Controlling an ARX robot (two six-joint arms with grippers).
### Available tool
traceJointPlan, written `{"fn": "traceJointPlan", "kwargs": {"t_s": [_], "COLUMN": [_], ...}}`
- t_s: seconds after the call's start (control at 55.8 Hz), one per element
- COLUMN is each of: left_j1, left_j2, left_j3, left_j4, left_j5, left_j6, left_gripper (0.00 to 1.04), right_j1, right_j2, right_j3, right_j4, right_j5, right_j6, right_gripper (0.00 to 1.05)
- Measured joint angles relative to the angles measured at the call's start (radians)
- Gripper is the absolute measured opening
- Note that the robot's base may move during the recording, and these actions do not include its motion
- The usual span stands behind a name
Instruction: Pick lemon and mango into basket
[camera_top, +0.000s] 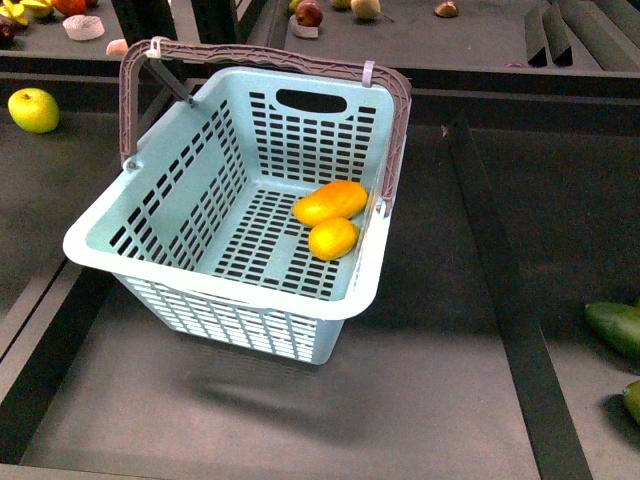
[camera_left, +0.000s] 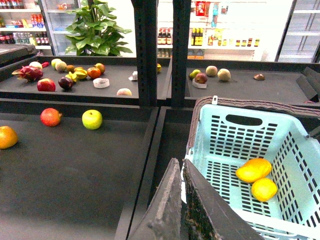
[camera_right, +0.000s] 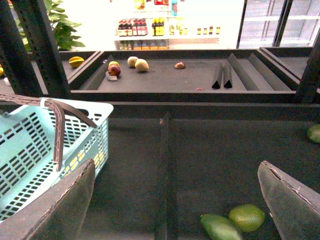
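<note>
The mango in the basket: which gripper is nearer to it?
Left. The left gripper, shut, sits at the basket's rim, with the mango close by inside. The right gripper, open, is beside the basket, over green fruit.

Basket (camera_top: 150, 262) on dark shelf (camera_top: 450, 380)

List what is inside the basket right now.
The basket holds the mango and the lemon, touching. The floor directly under them is hidden.

Probably a shop: drink shelves (camera_left: 200, 37), fridges (camera_right: 280, 22), fruit trays (camera_left: 75, 85).
</note>
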Motion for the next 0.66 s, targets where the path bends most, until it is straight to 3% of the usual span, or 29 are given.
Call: {"fn": "traceJointPlan", "kwargs": {"t_s": [0.251,0.663], "left_j1": [0.0,0.0], "left_j2": [0.0,0.0], "left_j3": [0.0,0.0], "left_j4": [0.0,0.0], "left_j5": [0.0,0.0], "left_j6": [0.0,0.0], "left_gripper": [0.06,0.86], "right_j1": [0.0,0.0], "right_j2": [0.0,0.0], "right_j3": [0.0,0.0], "right_j4": [0.0,0.0], "right_j5": [0.0,0.0], "right_j6": [0.0,0.0], "right_gripper": [0.96,0.96]}}
